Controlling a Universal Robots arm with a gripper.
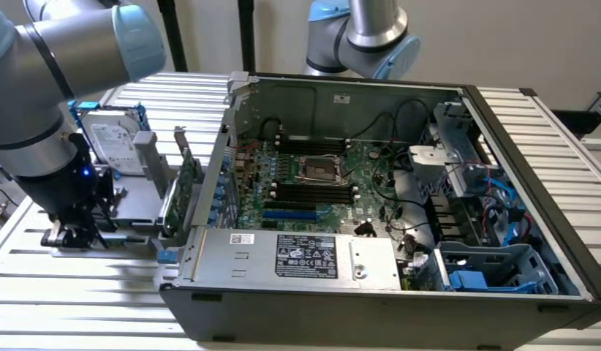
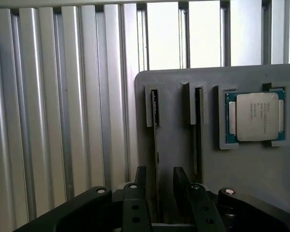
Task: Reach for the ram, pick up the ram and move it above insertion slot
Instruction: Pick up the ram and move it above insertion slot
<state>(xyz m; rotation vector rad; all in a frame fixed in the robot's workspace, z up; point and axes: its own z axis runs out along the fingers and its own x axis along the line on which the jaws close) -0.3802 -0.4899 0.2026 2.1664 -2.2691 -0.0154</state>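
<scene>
In the wrist view the ram [image 2: 155, 130] stands on edge in a slot of a grey holder [image 2: 261, 174], seen as a thin dark strip. My gripper [image 2: 159, 175] is open, with one black finger [image 2: 140, 181] on each side of the ram and a small gap to each. A second stick [image 2: 197, 130] stands in the neighbouring slot. In the exterior view my gripper [image 1: 76, 232] is low over the holder [image 1: 134, 212] on the exterior view's left, outside the computer case. The black insertion slots [image 1: 311, 193] lie on the motherboard inside the open case.
A processor chip [image 2: 256, 116] rests in a recess of the holder. A hard drive with blue rails [image 1: 113, 139] and a green expansion card [image 1: 189, 179] stand near my arm. The open case wall [image 1: 215, 161] rises between holder and motherboard. A second arm [image 1: 364, 36] stands behind the case.
</scene>
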